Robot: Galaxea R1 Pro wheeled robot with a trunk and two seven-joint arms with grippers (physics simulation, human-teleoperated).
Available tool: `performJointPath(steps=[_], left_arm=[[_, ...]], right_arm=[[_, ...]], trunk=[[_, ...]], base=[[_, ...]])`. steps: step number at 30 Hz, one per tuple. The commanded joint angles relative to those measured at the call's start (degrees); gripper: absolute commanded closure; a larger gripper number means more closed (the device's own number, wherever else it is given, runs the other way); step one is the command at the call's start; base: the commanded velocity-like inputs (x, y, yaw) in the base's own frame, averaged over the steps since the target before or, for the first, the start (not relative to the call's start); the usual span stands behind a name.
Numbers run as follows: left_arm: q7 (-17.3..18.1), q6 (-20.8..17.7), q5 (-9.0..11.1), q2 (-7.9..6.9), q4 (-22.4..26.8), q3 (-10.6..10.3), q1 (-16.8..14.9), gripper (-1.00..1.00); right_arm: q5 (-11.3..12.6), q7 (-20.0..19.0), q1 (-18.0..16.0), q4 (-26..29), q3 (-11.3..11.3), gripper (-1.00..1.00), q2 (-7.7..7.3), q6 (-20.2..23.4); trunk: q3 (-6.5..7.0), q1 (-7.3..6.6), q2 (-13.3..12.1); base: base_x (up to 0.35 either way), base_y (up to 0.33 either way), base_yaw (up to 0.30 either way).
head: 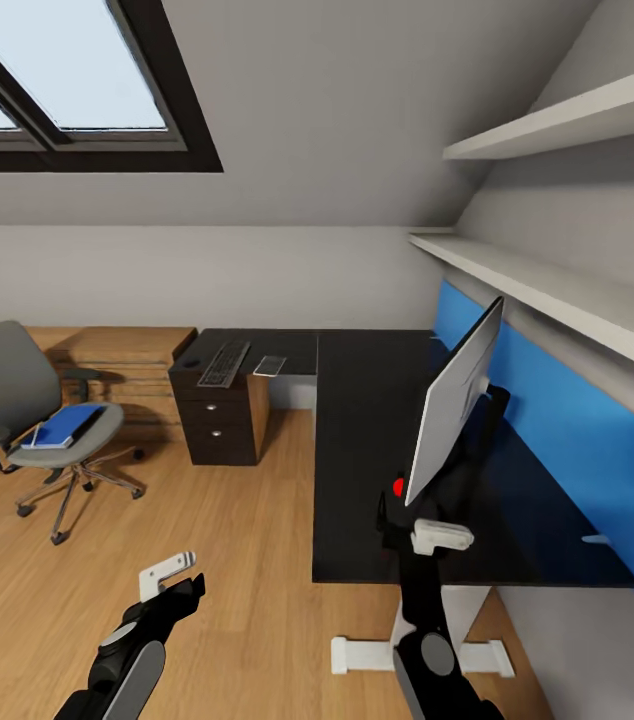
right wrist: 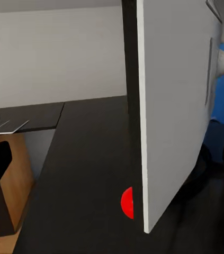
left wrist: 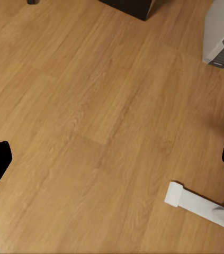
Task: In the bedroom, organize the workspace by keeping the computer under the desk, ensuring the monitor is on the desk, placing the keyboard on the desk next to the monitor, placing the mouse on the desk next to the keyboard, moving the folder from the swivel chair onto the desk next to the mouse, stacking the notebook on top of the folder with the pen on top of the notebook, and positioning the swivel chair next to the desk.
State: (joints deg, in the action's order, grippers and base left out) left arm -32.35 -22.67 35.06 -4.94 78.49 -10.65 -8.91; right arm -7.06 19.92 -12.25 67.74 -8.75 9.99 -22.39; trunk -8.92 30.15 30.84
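Monitor (head: 454,405) stands on the table (head: 367,450), right claw (head: 441,538) at its lower corner, grip state unclear. Left claw (head: 169,577) hangs spread above the floor. Keyboard (head: 224,363) lies far off; judged next: bring it beside the monitor.

The monitor (head: 457,400) stands on the desk (head: 357,470), right. The keyboard (head: 224,363) lies on its far left wing. Left, on the chair (head: 37,420), the folder (head: 65,425), perhaps under a notebook.
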Motion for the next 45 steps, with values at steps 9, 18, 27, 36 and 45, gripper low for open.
performJointPath(steps=[9,18,27,36,45], left_arm=[[-0.5,-0.2,0.4,-0.01,0.1,-0.2,-0.1,-1.00],[-0.5,-0.1,0.4,0.04,0.0,-0.2,-0.1,-1.00],[-0.5,-0.1,0.4,0.09,-0.1,-0.2,-0.1,-1.00],[-0.5,-0.1,0.4,0.18,-0.2,-0.3,-0.1,-1.00],[-0.6,-0.1,0.4,0.20,-0.2,-0.4,-0.1,-1.00]], right_arm=[[-0.6,0.4,0.0,-0.7,0.0,-1.00,-0.20,-1.4],[-0.5,0.5,0.0,-0.7,0.1,-1.00,-1.44,-1.1],[-0.5,0.5,0.0,-1.4,0.1,-1.00,-1.76,-0.2],[-0.5,0.5,0.0,-1.5,0.3,-1.00,-2.07,0.0],[-0.5,0.5,0.0,-1.5,0.2,-1.00,-2.29,-0.3]], trunk=[[-0.11,0.03,0.1],[-0.11,0.03,0.1],[-0.11,0.03,0.1],[-0.11,0.03,0.1],[-0.11,0.03,0.1]], base=[[0.002,0.000,0.000],[0.099,0.000,0.000],[0.179,0.000,0.000],[0.012,0.000,0.000],[0.044,0.000,0.000]])
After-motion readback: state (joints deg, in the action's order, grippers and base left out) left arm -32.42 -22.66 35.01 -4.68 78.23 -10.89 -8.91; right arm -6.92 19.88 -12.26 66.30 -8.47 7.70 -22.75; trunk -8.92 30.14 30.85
